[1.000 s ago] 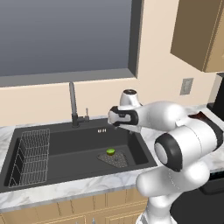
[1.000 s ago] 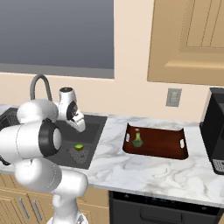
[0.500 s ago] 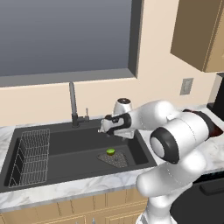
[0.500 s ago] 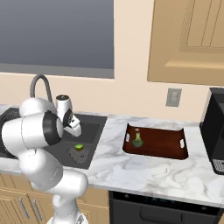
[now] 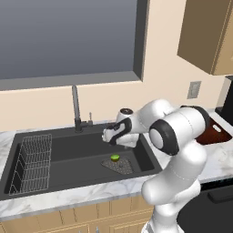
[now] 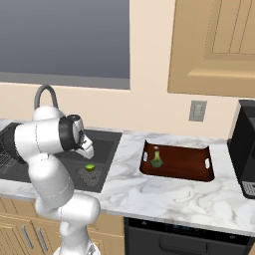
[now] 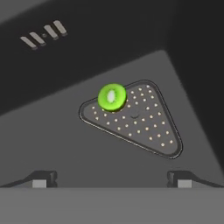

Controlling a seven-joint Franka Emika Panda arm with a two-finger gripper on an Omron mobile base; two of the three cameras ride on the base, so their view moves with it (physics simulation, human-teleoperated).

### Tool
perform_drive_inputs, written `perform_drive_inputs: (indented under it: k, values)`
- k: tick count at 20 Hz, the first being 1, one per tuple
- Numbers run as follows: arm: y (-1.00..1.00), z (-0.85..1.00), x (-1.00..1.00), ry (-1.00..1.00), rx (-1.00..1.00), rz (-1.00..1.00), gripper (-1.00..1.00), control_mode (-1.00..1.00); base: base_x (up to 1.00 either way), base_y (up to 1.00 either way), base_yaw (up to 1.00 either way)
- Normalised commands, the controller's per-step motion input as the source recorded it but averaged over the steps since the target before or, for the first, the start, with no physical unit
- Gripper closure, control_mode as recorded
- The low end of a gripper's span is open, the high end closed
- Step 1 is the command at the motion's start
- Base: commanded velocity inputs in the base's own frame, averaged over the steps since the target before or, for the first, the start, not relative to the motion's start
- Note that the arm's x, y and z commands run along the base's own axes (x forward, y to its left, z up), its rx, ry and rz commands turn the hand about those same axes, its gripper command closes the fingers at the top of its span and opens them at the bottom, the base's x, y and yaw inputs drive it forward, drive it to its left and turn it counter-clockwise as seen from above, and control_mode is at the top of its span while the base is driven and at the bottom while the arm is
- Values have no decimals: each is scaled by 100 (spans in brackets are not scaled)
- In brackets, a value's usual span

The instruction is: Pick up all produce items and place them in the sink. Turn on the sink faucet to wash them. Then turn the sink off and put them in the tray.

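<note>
The small round lime-green fruit (image 5: 115, 158) (image 6: 90, 168) lies on the triangular mesh drain (image 5: 120, 165) in the black sink (image 5: 68, 154). From the hand camera the fruit (image 7: 112, 97) sits on the drain's (image 7: 140, 122) far edge. My gripper (image 5: 109, 136) (image 6: 89, 148) (image 7: 111, 180) hangs over the basin just above and behind the fruit, open and holding nothing. The broccoli floret (image 6: 156, 159) stands at the left end of the reddish-brown tray (image 6: 184, 164) on the counter. The dark faucet (image 5: 75, 108) (image 6: 44, 94) rises behind the sink, with its small lever (image 5: 90, 119) beside it.
A wire rack (image 5: 30, 163) fills the sink's left end. Overflow slots (image 7: 43, 35) mark the basin wall. A dark appliance (image 6: 244, 149) stands right of the tray and a wall outlet (image 6: 197, 110). The marble counter (image 6: 164, 191) runs in front of the tray.
My arm has swung left and lowered, bringing the gripper down into the basin toward the fruit on the drain. The fruit and the broccoli have stayed put.
</note>
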Motion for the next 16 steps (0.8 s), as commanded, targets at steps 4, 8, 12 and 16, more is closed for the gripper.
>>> perform_drive_inputs:
  k: [4,8,12,16]
  values:
    - [1,-32,27,-3,1,6,-100,-100,0,0,0]
    - [0,-29,21,-5,1,5,-100,-100,0,0,0]
    - [0,-27,17,-3,0,2,-100,-100,0,0,0]
    - [0,-26,22,0,0,0,-100,-100,0,0,0]
